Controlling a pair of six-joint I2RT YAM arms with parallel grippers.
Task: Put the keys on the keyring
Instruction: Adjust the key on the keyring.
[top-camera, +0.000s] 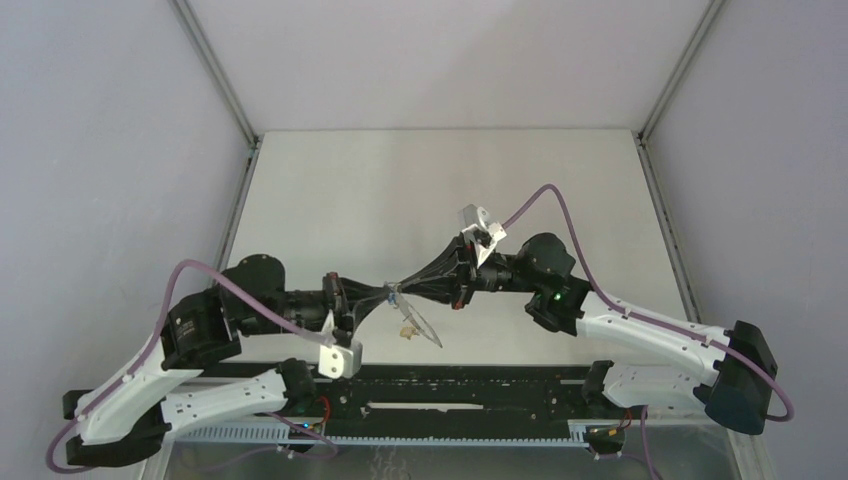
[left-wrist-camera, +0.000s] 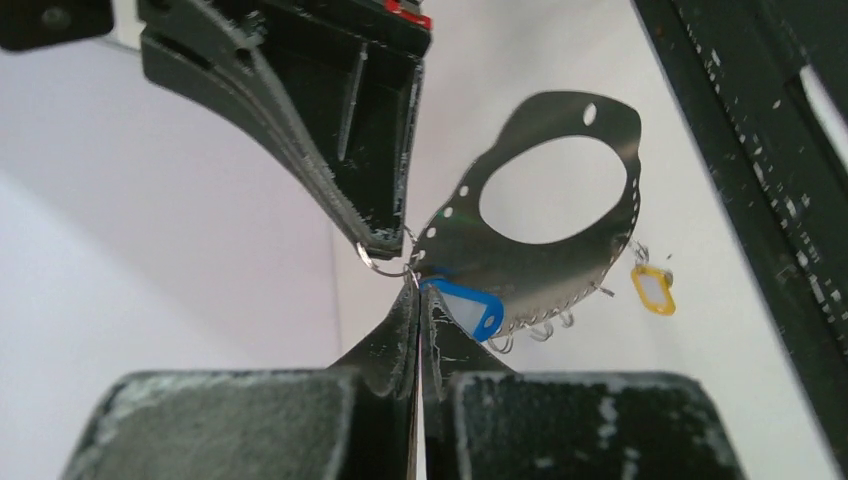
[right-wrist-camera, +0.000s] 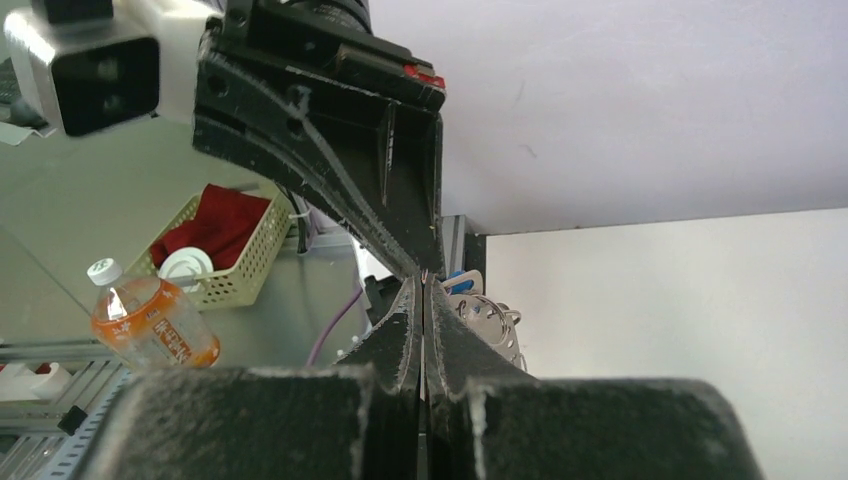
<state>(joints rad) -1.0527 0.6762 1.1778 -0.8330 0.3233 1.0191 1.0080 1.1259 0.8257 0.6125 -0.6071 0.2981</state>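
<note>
Both grippers meet tip to tip above the table's near middle. My left gripper is shut, its tips pinching a small wire ring beside the blue key. My right gripper is shut too, gripping the edge of the keyring by that same ring. The keyring, a thin grey metal hoop with small loops along one edge, hangs in the air below the tips. The yellow key shows beyond the hoop, apart from both grippers; whether it lies on the table I cannot tell.
A black rail runs along the table's near edge between the arm bases. Pale walls close in the table on three sides. Off the table, the right wrist view shows a cream basket with red cloth and an orange drink bottle.
</note>
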